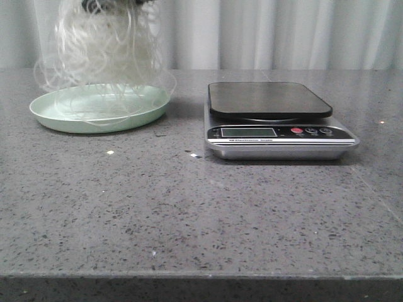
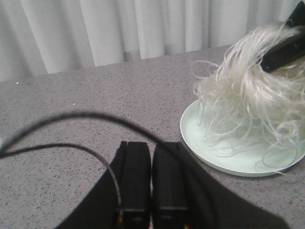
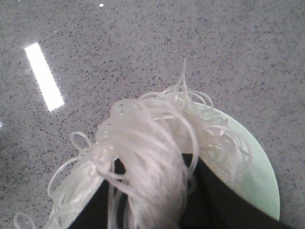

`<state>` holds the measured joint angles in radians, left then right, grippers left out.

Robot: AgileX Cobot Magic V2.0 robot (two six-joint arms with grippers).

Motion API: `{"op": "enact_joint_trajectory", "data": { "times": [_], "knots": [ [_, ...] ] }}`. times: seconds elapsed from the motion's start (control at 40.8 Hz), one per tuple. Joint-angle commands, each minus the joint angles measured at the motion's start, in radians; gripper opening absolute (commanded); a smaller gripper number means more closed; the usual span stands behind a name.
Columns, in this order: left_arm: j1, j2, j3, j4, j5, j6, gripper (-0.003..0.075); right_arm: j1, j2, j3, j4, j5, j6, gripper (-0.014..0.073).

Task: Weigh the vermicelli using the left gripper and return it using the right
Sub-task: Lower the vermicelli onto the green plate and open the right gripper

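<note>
The vermicelli [image 1: 101, 50] is a fluffy white bundle hanging over the pale green plate [image 1: 53, 116] at the back left, with its lowest strands trailing into the plate. My right gripper [image 3: 152, 191] is shut on the vermicelli [image 3: 147, 152] from above, and the strands hide most of its fingers. The right gripper also shows in the left wrist view [image 2: 286, 45], above the plate [image 2: 209, 148]. My left gripper [image 2: 151, 148] is shut and empty, low over the table beside the plate. It is out of the front view.
A silver kitchen scale [image 1: 277, 141] with a bare black platform [image 1: 269, 99] stands at the right of the plate. A black cable [image 2: 71, 117] loops in front of the left wrist camera. White curtains hang behind the table's far edge.
</note>
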<state>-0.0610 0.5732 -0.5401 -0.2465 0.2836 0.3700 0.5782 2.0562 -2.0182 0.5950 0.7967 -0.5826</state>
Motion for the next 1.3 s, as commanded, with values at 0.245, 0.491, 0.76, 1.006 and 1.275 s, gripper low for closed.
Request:
{"op": "enact_joint_trajectory", "data": {
  "times": [0.245,0.491,0.76,1.006,1.275],
  "knots": [
    [-0.008,-0.002,-0.027,-0.018,-0.075,-0.01,0.0137,-0.001,-0.019,-0.035,0.051,-0.084,-0.011,0.0151],
    [-0.008,-0.002,-0.027,-0.018,-0.075,-0.01,0.0137,-0.001,0.007,-0.035,0.055,-0.084,-0.011,0.0151],
    [-0.008,-0.002,-0.027,-0.018,-0.075,-0.01,0.0137,-0.001,0.006,-0.037,0.068,-0.082,-0.011,0.0258],
    [-0.008,-0.002,-0.027,-0.018,-0.075,-0.01,0.0137,-0.002,-0.005,-0.037,0.101,-0.083,-0.011,0.047],
    [-0.008,-0.002,-0.027,-0.018,-0.075,-0.01,0.0137,-0.006,-0.037,-0.037,0.099,-0.07,-0.011,0.0489]
  ]
}}
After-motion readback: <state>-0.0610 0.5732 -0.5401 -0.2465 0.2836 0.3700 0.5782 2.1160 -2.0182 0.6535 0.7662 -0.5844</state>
